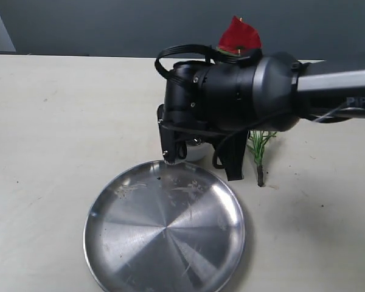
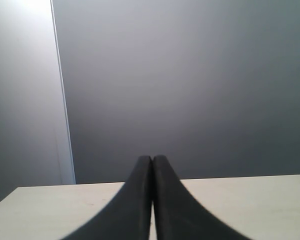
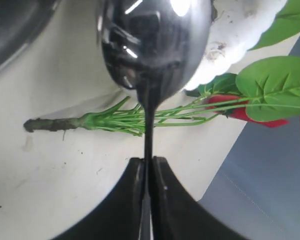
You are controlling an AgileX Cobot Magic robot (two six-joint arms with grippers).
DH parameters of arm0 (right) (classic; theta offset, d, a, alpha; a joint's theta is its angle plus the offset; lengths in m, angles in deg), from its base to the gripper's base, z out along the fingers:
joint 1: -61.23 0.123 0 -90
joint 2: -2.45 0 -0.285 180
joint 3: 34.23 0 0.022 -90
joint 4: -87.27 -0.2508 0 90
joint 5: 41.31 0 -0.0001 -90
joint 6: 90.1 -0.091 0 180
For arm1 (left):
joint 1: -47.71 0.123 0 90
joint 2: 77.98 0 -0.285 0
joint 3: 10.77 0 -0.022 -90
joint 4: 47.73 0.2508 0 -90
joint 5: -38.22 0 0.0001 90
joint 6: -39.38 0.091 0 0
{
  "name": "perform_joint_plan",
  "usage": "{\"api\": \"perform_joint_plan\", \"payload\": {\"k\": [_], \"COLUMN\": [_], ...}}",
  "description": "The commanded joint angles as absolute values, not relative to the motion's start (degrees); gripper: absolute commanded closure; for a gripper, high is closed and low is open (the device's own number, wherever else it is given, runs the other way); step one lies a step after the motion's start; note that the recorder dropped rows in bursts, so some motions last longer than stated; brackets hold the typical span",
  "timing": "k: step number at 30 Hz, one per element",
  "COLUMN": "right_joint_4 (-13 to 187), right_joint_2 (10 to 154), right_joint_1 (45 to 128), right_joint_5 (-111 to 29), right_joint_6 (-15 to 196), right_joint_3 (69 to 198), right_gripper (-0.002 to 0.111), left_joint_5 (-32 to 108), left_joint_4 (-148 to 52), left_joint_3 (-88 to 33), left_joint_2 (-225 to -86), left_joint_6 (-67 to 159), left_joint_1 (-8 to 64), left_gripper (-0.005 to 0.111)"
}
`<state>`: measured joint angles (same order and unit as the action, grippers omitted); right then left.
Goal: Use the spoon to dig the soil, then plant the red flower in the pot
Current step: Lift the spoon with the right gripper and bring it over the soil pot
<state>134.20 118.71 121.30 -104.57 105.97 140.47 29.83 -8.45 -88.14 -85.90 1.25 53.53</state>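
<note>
A: Start big. The steel plate (image 1: 164, 228) sits near on the bench (image 1: 48, 121), with the right arm reaching in over its far rim.

B: And the flower?

A: The red flower (image 3: 155, 119) lies on its side on the bench to the right of the plate, brown base pointing near, blooms far behind the arm. The pot (image 3: 230, 37) stands just past the plate's far rim, mostly hidden from outside.

B: The right gripper (image 3: 149, 172)?

A: Its fingers (image 3: 127, 200) are pinching the spoon (image 3: 152, 40) by the thin handle, bowl hanging over the edge of the pot. The left gripper (image 2: 152, 170) is off to the side, fingers pressed together on nothing.

B: Risks?

A: A slim handle in a narrow pinch could swivel when the bowl bites into soil. I can't make out the soil itself, possibly it's inside the pot. A light pot could tip or slide if pushed sideways, and the spoon could snag the stems on the way down.
</note>
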Motion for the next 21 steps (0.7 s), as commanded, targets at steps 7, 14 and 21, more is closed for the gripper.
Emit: {"api": "perform_joint_plan", "payload": {"k": [7, 14, 21], "right_joint_4": [133.46, 129.32, 131.9], "right_joint_2": [116.58, 119.58, 118.91], "right_joint_1": [121.83, 121.93, 121.93], "right_joint_5": [-110.55, -106.12, -111.14], "right_joint_6": [99.56, 101.6, 95.74], "right_joint_3": [143.26, 143.26, 143.26], "right_gripper": [0.109, 0.109, 0.109], "left_joint_5": [29.6, 29.6, 29.6], "left_joint_4": [-8.86, -8.86, -8.86], "left_joint_3": [-87.98, -87.98, -87.98], "left_joint_2": [-85.76, -85.76, -85.76], "left_joint_6": [0.96, 0.96, 0.96], "left_joint_1": [53.21, 53.21, 53.21], "left_gripper": [0.106, 0.106, 0.106]}}
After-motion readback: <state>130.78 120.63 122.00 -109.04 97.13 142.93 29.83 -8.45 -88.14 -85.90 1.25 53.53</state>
